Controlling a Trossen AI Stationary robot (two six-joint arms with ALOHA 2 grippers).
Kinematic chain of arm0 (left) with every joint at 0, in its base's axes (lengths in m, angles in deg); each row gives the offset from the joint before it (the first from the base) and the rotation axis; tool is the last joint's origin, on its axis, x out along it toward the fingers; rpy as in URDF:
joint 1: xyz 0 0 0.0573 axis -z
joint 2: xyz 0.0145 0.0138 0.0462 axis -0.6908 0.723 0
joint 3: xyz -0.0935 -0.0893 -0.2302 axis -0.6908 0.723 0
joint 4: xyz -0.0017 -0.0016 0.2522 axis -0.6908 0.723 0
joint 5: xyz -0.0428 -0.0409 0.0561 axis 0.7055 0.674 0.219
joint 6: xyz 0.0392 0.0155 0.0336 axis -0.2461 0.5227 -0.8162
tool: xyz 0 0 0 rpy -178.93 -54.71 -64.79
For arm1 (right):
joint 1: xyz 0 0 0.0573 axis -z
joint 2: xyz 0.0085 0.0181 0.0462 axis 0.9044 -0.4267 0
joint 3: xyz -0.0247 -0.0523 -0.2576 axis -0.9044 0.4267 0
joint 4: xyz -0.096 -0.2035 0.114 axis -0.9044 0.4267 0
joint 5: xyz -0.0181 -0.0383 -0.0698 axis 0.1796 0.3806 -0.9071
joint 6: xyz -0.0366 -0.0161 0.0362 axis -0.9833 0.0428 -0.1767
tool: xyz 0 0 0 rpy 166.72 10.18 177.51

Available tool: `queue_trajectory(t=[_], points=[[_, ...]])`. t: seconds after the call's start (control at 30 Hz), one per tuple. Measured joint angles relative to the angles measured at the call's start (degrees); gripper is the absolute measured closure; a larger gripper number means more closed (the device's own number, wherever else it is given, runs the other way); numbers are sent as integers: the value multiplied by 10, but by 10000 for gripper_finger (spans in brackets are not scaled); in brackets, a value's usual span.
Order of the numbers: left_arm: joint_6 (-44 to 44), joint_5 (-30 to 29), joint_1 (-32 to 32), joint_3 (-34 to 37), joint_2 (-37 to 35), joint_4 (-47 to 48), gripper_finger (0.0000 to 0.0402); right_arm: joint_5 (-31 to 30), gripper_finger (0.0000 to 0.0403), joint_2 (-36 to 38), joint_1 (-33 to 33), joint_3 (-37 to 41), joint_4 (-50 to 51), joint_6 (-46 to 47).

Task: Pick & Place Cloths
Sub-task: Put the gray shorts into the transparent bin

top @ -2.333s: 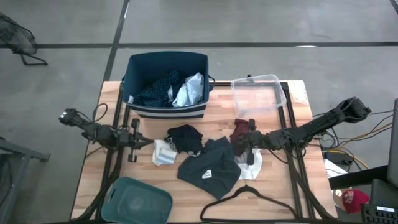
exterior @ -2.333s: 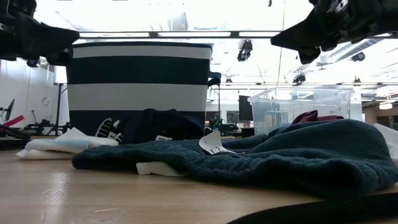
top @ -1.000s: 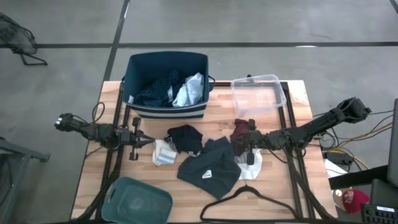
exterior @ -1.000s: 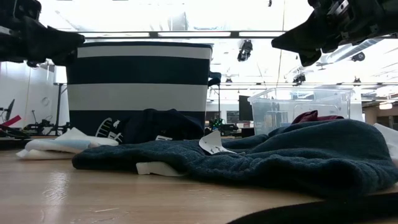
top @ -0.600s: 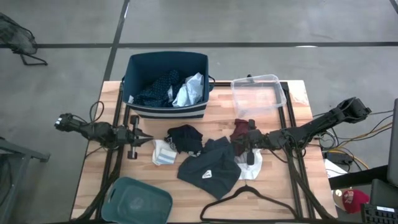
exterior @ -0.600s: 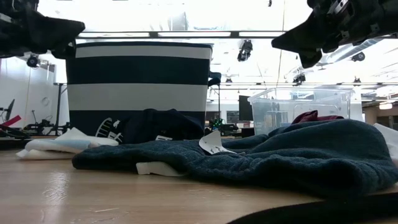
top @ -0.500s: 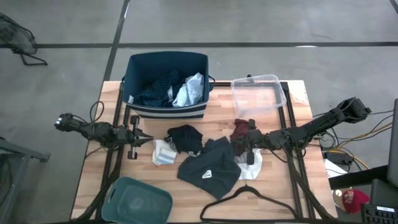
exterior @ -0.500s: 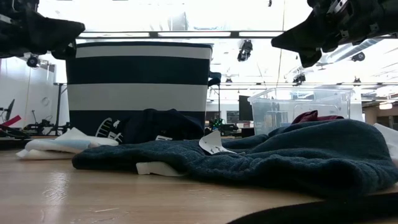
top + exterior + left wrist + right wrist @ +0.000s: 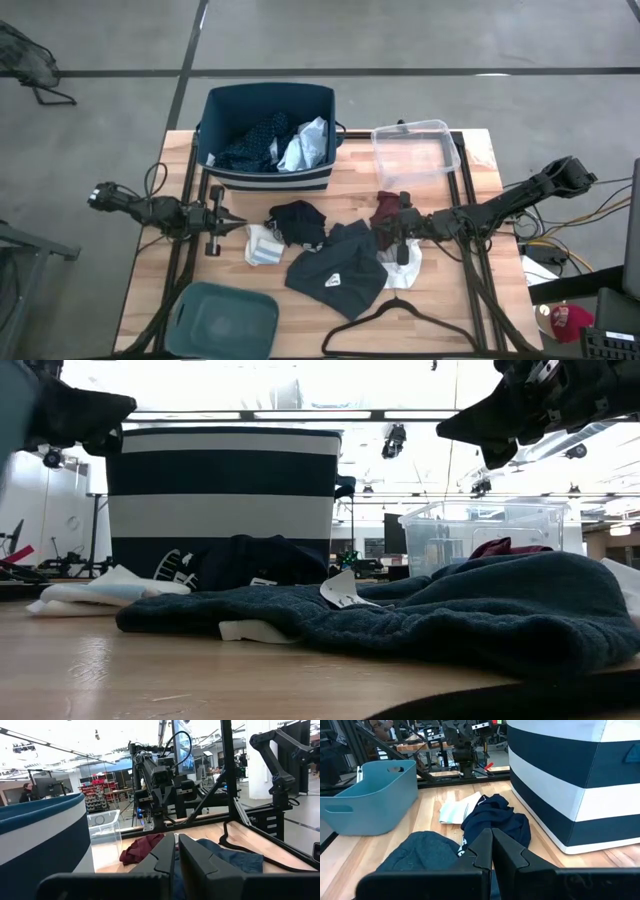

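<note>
The cloths lie mid-table: a black piece [image 9: 298, 222], white and grey socks [image 9: 262, 246], a dark garment with a white tag [image 9: 335, 268], a maroon piece [image 9: 387, 208] and a white cloth [image 9: 406, 266]. A navy patterned piece [image 9: 250, 143] and a light blue-grey shirt [image 9: 305, 145] lie inside the navy striped bin [image 9: 268, 178]. My left gripper [image 9: 238, 222] is shut and empty, above the table left of the socks. My right gripper [image 9: 380, 236] is shut and empty, above the dark garment's right edge beside the maroon piece.
A clear tub [image 9: 416, 150] stands at the far right. A teal tub [image 9: 222, 320] is at the near left. A thin black hanger [image 9: 400, 320] lies at the near edge, right of centre. Bare wood shows along the table's left side.
My left gripper has risen a little, still shut. The teal tub at the near left has shifted slightly in the high view, and a teal-grey blur has come into the low view's left edge. The cloths and my right gripper have kept still.
</note>
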Motion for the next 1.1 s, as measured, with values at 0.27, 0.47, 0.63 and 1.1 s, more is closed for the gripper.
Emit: queue_trajectory(t=[0.27, 0.47, 0.63, 1.1], points=[[0, 0, 0, 0, 0, 0, 371, 58, 394, 0, -1, -13, 23, 39], [0, 0, 0, -1, 0, -1, 371, 73, 392, -16, -13, -94, 215, 121], [0, 0, 0, -1, 1, 1, 371, 72, 359, -74, -13, -171, 317, 146], [0, 0, 0, -1, 4, 4, 371, 61, 182, -338, -11, -358, 401, 43]])
